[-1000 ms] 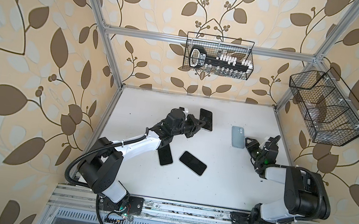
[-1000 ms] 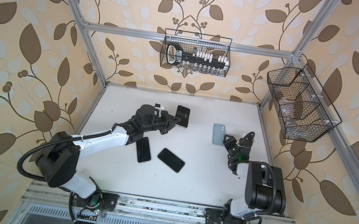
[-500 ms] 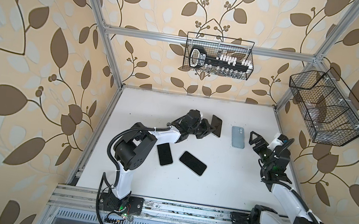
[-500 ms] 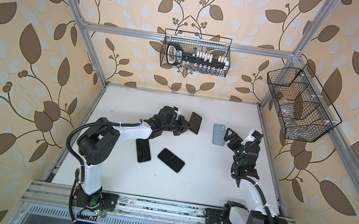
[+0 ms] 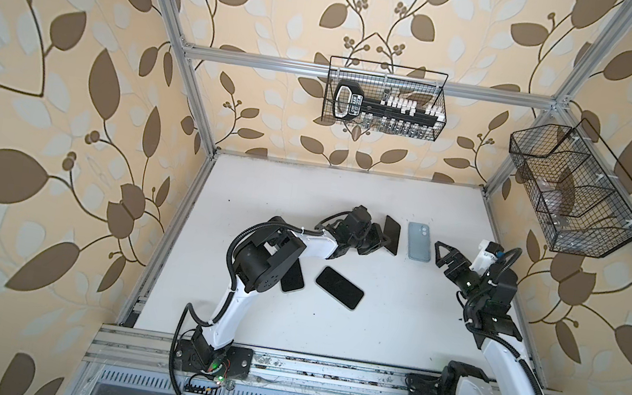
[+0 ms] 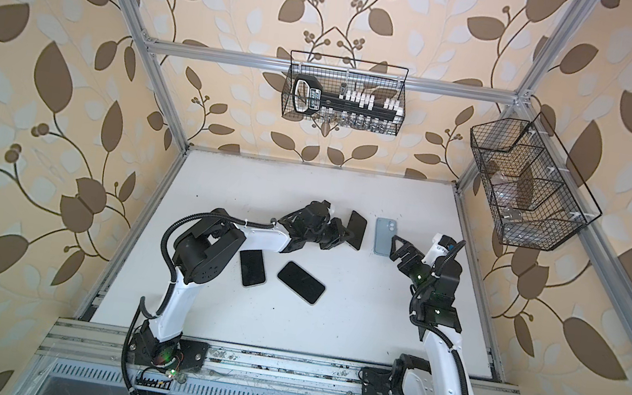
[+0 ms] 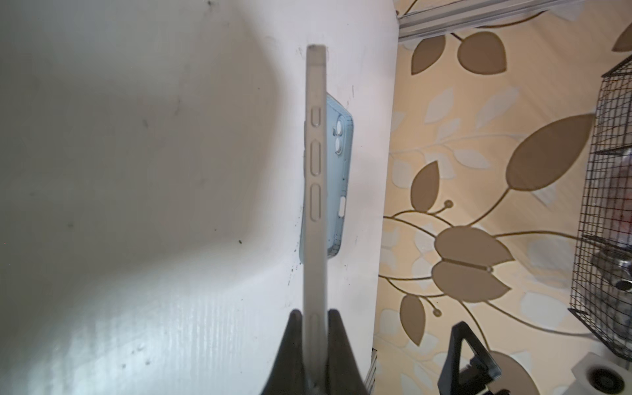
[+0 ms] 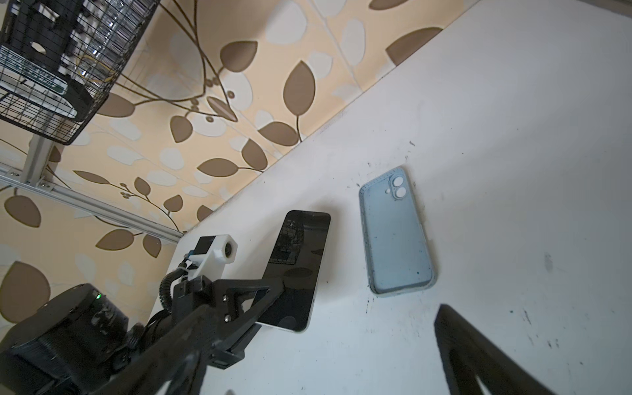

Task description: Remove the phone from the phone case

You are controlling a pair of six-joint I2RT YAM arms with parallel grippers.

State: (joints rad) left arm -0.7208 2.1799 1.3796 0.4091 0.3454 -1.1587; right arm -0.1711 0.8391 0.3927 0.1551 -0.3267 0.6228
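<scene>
Phone (image 5: 391, 234) out, case (image 5: 419, 241) empty.
Your L claw (image 7: 315, 328) is clamped on the phone, held edge-up; your R claw (image 5: 447, 262) gapes wide w/ nothing in it, beside the case.

Robot lab cell: alu frame (image 5: 262, 61), wallpaper panels (image 5: 46, 106), wire basket (image 5: 542, 155).

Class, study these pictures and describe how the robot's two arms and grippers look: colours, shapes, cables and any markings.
The left arm and right arm have white link shells with black joint housings. A black ribbed cable runs alongside each. The left gripper and right gripper are black, and their fingers are open triangular frames. A white camera block sits at each wrist. No lettering is readable.
</scene>
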